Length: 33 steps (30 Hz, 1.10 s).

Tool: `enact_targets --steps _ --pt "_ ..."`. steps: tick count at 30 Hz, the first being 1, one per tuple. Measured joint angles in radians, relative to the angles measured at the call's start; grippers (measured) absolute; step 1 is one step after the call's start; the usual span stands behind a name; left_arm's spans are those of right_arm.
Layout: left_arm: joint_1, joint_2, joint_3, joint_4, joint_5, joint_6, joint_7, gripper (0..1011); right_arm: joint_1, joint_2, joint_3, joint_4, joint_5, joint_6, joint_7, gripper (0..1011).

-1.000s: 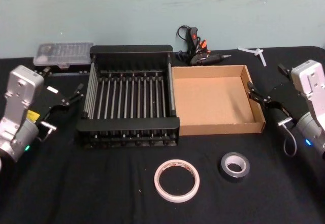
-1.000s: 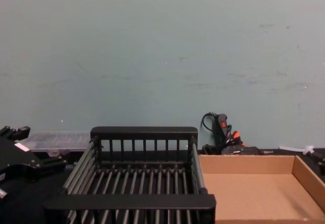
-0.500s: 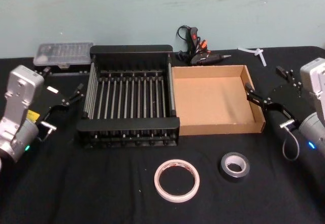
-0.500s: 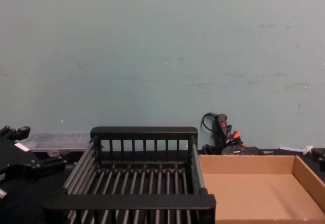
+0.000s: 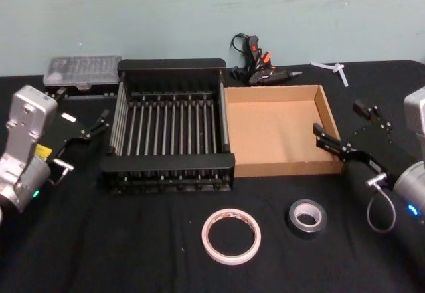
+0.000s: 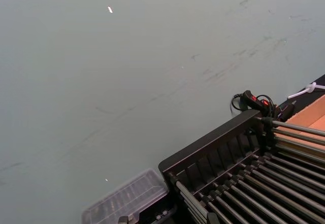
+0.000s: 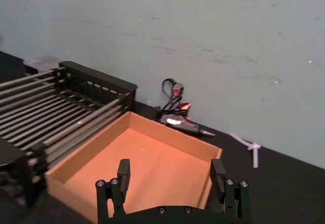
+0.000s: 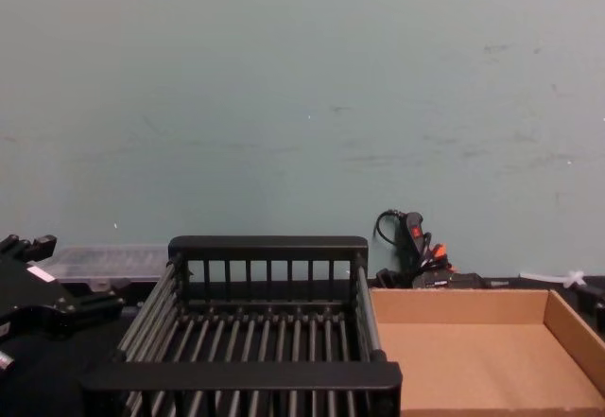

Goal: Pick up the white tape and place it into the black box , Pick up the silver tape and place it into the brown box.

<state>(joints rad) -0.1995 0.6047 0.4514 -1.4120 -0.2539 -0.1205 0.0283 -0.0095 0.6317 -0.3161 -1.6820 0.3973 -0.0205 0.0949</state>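
The white tape [image 5: 231, 236] lies flat on the black cloth near the table's front, with the smaller silver tape [image 5: 307, 217] to its right. Behind them stand the black box [image 5: 166, 167] and, touching its right side, the brown box [image 5: 275, 130]; both hold nothing. My right gripper [image 5: 337, 117] is open at the brown box's right wall, behind and to the right of the silver tape. Its fingers [image 7: 123, 176] frame the brown box [image 7: 147, 163] in the right wrist view. My left gripper [image 5: 83, 110] is open, left of the black box.
A glue gun [image 5: 255, 60] with its cable lies behind the two boxes. At the back left sits a clear plastic case [image 5: 83, 69], at the back right a white plastic piece [image 5: 335, 68]. Black cloth covers the table, and a pale wall rises behind it.
My right gripper has moved forward and to the left, along the brown box's right wall toward the silver tape. The left arm and both tapes have not moved.
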Motion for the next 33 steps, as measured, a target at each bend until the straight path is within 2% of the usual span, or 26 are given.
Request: enact_targets --steps 10,21,24,28,33 --pt "0.000 0.000 0.000 0.000 0.000 0.000 0.000 1001 -0.103 0.014 0.035 -0.106 0.040 0.084 0.023 1000" --pt "0.000 0.000 0.000 0.000 0.000 0.000 0.000 1002 -0.186 0.034 0.056 -0.161 0.038 0.179 0.027 1000" --pt "0.000 0.000 0.000 0.000 0.000 0.000 0.000 1001 -0.198 0.038 0.059 -0.169 0.035 0.202 0.028 1000" --pt "0.000 0.000 0.000 0.000 0.000 0.000 0.000 1001 -0.213 0.042 0.061 -0.179 0.031 0.258 0.034 1000" --pt "0.000 0.000 0.000 0.000 0.000 0.000 0.000 1001 -0.210 0.038 0.061 -0.180 0.029 0.305 0.047 1002"
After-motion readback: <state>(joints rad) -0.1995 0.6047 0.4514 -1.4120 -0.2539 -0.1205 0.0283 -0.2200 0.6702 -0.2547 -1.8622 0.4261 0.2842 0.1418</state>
